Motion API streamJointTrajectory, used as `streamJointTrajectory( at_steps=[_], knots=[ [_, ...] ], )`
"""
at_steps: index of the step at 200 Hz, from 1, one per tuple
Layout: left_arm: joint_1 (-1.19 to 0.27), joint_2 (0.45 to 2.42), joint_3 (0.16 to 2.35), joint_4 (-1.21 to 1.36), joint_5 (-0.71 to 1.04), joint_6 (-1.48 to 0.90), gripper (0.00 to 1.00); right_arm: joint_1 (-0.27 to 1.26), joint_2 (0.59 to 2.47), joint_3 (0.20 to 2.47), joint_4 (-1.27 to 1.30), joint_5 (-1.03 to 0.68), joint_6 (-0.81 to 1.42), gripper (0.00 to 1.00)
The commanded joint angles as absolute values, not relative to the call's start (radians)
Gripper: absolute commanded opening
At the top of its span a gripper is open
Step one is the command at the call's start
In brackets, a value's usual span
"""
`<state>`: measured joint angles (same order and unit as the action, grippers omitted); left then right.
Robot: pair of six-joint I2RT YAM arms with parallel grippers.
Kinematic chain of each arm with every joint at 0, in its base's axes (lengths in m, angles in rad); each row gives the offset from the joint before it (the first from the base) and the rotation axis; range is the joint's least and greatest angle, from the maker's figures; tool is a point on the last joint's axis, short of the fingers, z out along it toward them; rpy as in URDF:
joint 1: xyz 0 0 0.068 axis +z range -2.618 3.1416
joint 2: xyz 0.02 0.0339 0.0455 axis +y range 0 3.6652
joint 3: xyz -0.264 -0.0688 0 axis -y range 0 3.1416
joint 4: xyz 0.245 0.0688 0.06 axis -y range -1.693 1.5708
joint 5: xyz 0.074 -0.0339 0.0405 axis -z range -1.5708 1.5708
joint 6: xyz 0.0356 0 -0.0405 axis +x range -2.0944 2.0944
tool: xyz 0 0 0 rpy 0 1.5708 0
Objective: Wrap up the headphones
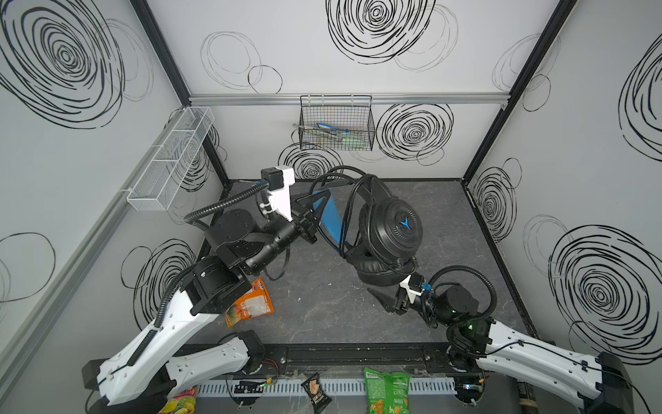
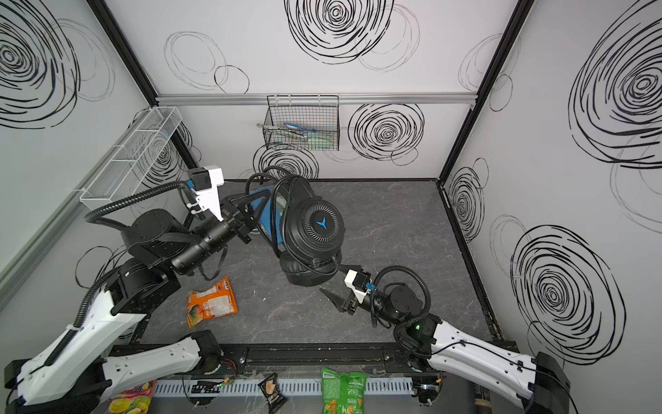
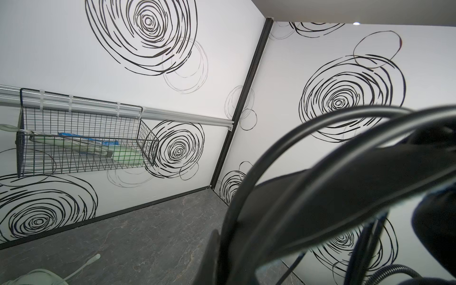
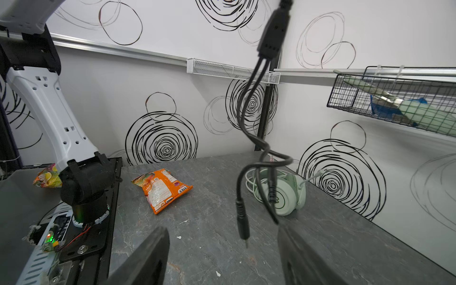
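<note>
- Two thin strands split from the black cable point(image 4: 251, 138) and dangle nearest the front, one ending in a plug point(image 4: 243, 222). I judge this tail limp, light and a little springy, so it will likely swing and slip. The best hold looks to be just above the plug.
- The right gripper point(image 1: 379, 299) sits low beneath the load with its jaws wide apart and nothing clasped. In the right wrist view the strands hang between its fingers, and whether one brushes a finger I cannot tell.
- Further in, the black headset point(image 1: 394, 225) hangs clear of the table point(image 1: 322, 322) with cable looped over it. The cups look rigid and fairly heavy, the pads soft.
- The left gripper point(image 1: 315, 202) is clamped tight on the blue-lined headband point(image 1: 327, 218) (a firm, flat place to grip).
- Farthest back, the mint-green headset point(image 4: 278, 192) lies on the table near the rear wall, with its white cable gathered beside it.
</note>
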<state>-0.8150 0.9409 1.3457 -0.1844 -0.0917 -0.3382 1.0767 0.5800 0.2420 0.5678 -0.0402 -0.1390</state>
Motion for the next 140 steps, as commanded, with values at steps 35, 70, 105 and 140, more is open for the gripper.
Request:
streamJointTrajectory(
  at_steps=[35,70,105,140],
  knots=[
    [-0.809,0.931,1.345,-0.066,-0.100,-0.390,0.00,1.113,0.592,0.248,0.654,0.020,-0.155,0.74],
    [-0.809,0.932,1.343,-0.066,-0.104,-0.391,0.00,1.140,0.630,0.267,0.671,-0.006,-0.161,0.74],
    [-0.809,0.929,1.339,-0.067,-0.109,-0.391,0.00,1.167,0.641,0.268,0.675,0.001,-0.169,0.74],
    [-0.808,0.928,1.333,-0.058,-0.105,-0.399,0.00,1.170,0.679,0.280,0.690,0.070,-0.167,0.73]
  ],
)
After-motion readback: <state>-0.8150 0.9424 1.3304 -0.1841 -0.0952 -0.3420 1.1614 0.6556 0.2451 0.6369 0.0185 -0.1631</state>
